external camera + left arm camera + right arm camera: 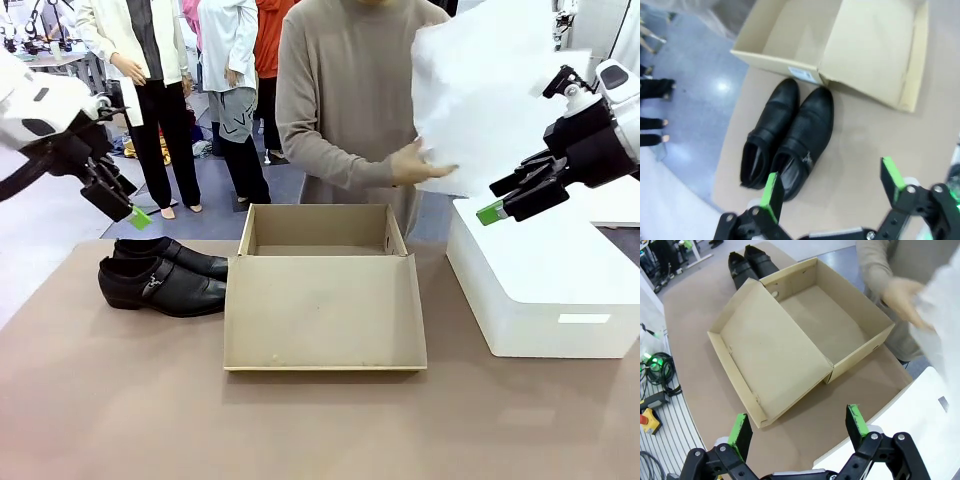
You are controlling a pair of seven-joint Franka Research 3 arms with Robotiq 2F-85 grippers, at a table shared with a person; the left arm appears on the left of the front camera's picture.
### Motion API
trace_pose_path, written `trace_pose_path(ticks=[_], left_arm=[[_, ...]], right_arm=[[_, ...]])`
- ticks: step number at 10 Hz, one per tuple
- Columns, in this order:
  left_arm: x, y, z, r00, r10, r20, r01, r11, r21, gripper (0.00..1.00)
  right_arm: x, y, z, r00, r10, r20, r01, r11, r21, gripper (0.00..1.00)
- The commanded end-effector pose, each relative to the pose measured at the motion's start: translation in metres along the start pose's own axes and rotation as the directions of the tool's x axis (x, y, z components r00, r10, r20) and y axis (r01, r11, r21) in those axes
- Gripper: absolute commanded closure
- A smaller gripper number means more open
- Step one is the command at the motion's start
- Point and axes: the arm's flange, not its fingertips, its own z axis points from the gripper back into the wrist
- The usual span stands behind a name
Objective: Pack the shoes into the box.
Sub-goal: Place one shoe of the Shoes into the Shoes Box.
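Shoes (pixel 165 275): two shiny black ones, side by side & touching, flat on the table (pixel 100 400) near its far L corner. Toes point at the box (pixel 318 232) and sit just beside its L wall; can't tell if they touch it. Each has a strap over the top, w/ a small metal bit on the near one. Box is brown card, in the mid of the table, back wall by the far edge. It's open: the lid (pixel 322 315) lies flat on the table on the robot's side, joined to the box along one long side. The brown floor of the box shows in the R wrist view. A small white label (pixel 801 73) is on the wall next to the toes. L gripper (pixel 831 185) hangs in the air over the shoes, above the far L part of the table; jaws wide, green pads (pixel 771 192) well apart, nothing btw them. R gripper (pixel 799 427) hangs in the air on the R side, over a big white block (pixel 540 290) at the table's R edge; jaws wide too, holding nothing. In the front view its fingers point L, near a big sheet of white paper (pixel 480 100). A person in a tan top stands at the far side, behind the box. One hand (pixel 415 165) holds the paper up by its lower L edge, high above the box's R side. Paper is well apart from the box. Block is apart from the box, w/ bare table btw them.
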Motion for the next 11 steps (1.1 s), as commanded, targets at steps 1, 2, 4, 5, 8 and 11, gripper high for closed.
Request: trace_pose_path(ticks=[1, 2, 4, 5, 8, 11], left_arm=[[0.014, 0.032, 0.011, 0.982, -0.142, -0.125, 0.138, 0.99, -0.037, 0.0], [0.017, 0.045, 0.013, 0.967, -0.185, -0.176, 0.18, 0.983, -0.047, 0.0], [0.018, 0.066, 0.01, 0.925, -0.278, -0.258, 0.265, 0.961, -0.084, 0.0], [0.018, 0.076, 0.004, 0.899, -0.347, -0.266, 0.33, 0.938, -0.107, 0.0], [0.016, 0.099, -0.014, 0.849, -0.464, -0.255, 0.418, 0.883, -0.216, 0.0], [0.014, 0.094, -0.023, 0.853, -0.453, -0.257, 0.409, 0.889, -0.207, 0.0]], right_arm=[[0.0, -0.003, -0.002, 1.0, 0.016, 0.016, -0.016, 1.0, 0.013, 0.0], [0.0, -0.003, -0.002, 1.0, 0.016, 0.016, -0.016, 1.0, 0.013, 0.0], [0.0, -0.003, -0.002, 1.0, 0.016, 0.016, -0.016, 1.0, 0.013, 0.0], [0.0, -0.003, -0.002, 1.0, 0.016, 0.016, -0.016, 1.0, 0.013, 0.0], [0.0, -0.003, -0.002, 1.0, 0.016, 0.016, -0.016, 1.0, 0.013, 0.0], [0.0, -0.003, -0.002, 1.0, 0.016, 0.016, -0.016, 1.0, 0.013, 0.0]])
